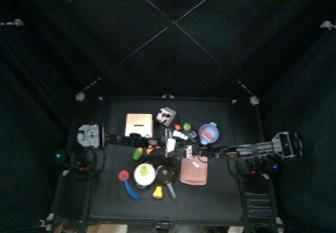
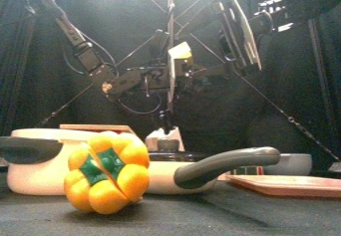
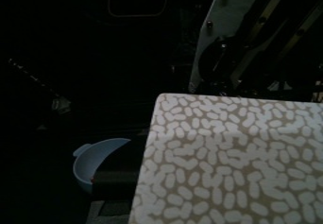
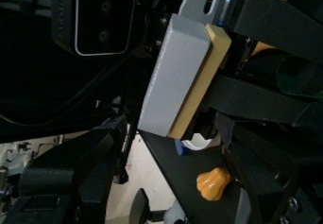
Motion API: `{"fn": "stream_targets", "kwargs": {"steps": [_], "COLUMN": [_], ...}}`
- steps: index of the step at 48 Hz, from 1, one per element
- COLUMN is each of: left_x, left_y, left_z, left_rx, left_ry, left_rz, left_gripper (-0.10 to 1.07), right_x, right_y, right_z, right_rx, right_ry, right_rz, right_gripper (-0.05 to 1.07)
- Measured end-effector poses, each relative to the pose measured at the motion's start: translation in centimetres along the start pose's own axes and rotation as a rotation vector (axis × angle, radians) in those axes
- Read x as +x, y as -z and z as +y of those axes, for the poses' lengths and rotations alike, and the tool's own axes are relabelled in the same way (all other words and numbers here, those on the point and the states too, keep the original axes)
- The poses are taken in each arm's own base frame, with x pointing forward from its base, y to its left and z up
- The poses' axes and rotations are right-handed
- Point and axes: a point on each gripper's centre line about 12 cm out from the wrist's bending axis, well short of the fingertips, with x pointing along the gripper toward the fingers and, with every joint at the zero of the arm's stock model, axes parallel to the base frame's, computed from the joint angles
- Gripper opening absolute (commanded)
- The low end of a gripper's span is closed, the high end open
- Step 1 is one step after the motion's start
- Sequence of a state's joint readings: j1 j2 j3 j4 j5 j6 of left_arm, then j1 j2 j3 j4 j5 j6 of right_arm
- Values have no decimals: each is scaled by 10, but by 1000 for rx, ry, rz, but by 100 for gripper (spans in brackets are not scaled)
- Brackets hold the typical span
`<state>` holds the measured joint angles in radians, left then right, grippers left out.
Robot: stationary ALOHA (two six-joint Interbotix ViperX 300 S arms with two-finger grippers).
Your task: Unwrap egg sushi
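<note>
The egg sushi (image 4: 190,72), a block with a pale layer and a yellow egg layer, hangs above the table's middle (image 2: 178,51). In the left wrist view its speckled rice face (image 3: 233,162) fills the space where the jaws would show and hides them. My left gripper (image 1: 179,143) comes in from the left and is shut on the sushi. The right gripper (image 4: 243,72) stands wide open against the yellow side, one black jaw to either side of it. Whether a wrap is still around the block I cannot tell.
Near the table's front edge lie a yellow bell pepper (image 2: 107,172), a white pan with a black handle (image 2: 220,166) and a pink plate (image 2: 286,185). A blue bowl (image 3: 101,160) and a tan board (image 1: 138,122) sit on the table among other toy foods.
</note>
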<state>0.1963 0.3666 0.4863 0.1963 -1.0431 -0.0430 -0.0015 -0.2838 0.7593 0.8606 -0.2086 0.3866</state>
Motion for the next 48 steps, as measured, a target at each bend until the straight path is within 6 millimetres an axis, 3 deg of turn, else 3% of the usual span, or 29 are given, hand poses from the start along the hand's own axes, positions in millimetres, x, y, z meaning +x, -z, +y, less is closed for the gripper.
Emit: {"fn": "stream_targets", "kwargs": {"steps": [20, 37, 48], "left_x": [1, 1, 0], "left_y": [0, 1, 2], "left_z": [2, -1, -1], "left_rx": [0, 3, 2], "left_ry": [-4, 4, 4], "left_rz": [0, 3, 8], "left_gripper": [62, 62, 62], "right_x": [1, 3, 3], "right_y": [-7, -8, -6], "right_z": [-1, -4, -3], "right_rx": [-6, -11, -21], "right_ry": [0, 6, 3], "right_rz": [-29, -31, -26], "right_gripper": [102, 70, 67]}}
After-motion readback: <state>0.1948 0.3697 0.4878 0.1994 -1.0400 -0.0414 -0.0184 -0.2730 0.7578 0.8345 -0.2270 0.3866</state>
